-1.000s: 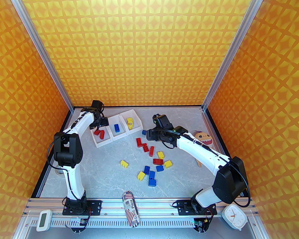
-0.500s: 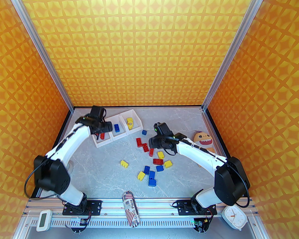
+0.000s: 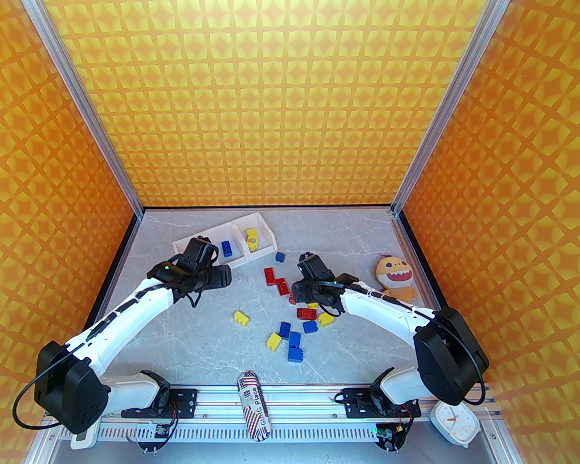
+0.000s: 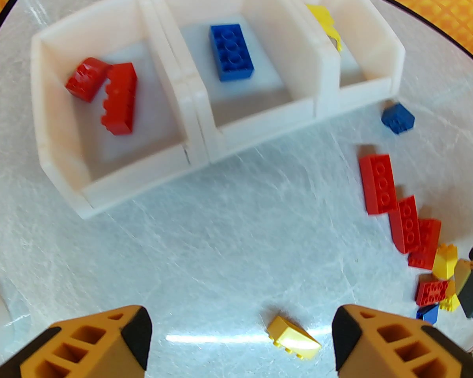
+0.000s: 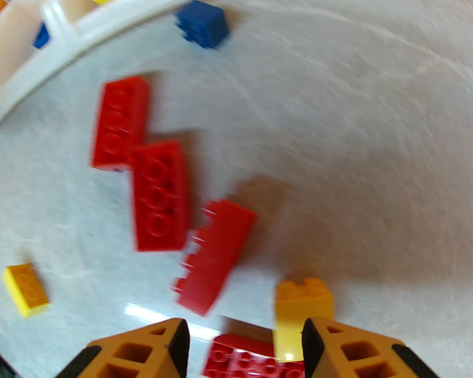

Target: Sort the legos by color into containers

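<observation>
Top view: containers (image 3: 269,233) sit back left, loose legos (image 3: 296,339) mid-table. Left wrist: left gripper (image 4: 240,339) gaping wide, empty, over a yellow brick (image 4: 293,337). Right wrist: right gripper (image 5: 244,343) jaws apart, straddling a red brick (image 5: 244,358), gripping nothing.

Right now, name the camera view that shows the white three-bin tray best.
Left wrist: the tray lies sharp, all three bins in frame. Top external has the tray small, the left bin mostly behind the left arm. Right wrist catches a blurred corner of the tray.
</observation>
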Available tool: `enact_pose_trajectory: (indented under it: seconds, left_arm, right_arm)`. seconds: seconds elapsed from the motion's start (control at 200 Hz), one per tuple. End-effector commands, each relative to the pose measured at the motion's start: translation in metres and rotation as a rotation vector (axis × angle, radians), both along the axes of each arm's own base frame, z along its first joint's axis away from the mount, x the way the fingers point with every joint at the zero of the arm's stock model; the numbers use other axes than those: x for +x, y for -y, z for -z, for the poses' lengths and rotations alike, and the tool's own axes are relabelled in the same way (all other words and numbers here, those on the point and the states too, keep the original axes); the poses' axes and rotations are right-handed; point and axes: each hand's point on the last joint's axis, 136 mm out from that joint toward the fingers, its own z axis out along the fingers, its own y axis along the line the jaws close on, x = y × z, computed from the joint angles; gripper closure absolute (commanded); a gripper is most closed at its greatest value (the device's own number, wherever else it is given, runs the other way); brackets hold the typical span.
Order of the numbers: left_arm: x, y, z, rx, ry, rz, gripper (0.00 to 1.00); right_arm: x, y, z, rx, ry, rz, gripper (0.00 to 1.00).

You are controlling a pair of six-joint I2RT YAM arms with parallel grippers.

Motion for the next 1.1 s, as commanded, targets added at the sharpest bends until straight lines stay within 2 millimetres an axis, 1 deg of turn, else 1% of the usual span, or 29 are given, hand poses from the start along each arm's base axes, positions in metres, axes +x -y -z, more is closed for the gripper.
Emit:
enact_pose_trajectory:
  seconds: [0.0, 0.22, 0.285, 0.36, 0.47, 0.605, 0.905, 1.015, 1.095]
  left_arm:
    - [-0.003, 0.001, -0.005, -0.015, 0.019, -0.015, 0.20]
    - [-0.010, 0.002, -0.012, -0.021, 0.028, -0.003, 0.19]
    - [-0.011, 0.002, -0.013, -0.021, 0.027, -0.003, 0.20]
    - [-0.012, 0.002, -0.014, -0.020, 0.029, 0.001, 0.20]
    - [-0.012, 0.003, -0.016, -0.022, 0.032, 0.003, 0.20]
    - [-0.013, 0.003, -0.015, -0.016, 0.029, 0.006, 0.19]
    - [-0.011, 0.004, -0.007, -0.004, 0.010, 0.007, 0.20]
    - [-0.010, 0.004, -0.007, -0.002, 0.009, 0.009, 0.20]
    - [-0.010, 0.005, -0.006, -0.001, 0.007, 0.012, 0.20]
  right_arm:
    - [0.002, 0.008, 0.005, -0.036, 0.008, 0.040, 0.48]
    - [0.004, 0.016, 0.010, -0.092, 0.005, 0.052, 0.48]
    - [0.004, 0.018, 0.015, -0.113, -0.009, 0.054, 0.48]
    - [0.005, 0.015, 0.021, -0.114, -0.025, 0.043, 0.48]
    - [0.005, 0.017, 0.030, -0.136, -0.044, 0.051, 0.49]
    - [0.004, 0.018, 0.037, -0.141, -0.048, 0.058, 0.50]
    - [0.006, 0.019, 0.044, -0.167, -0.064, 0.051, 0.57]
    - [0.007, 0.020, 0.045, -0.179, -0.065, 0.049, 0.62]
    - [0.010, 0.020, 0.042, -0.189, -0.058, 0.049, 0.66]
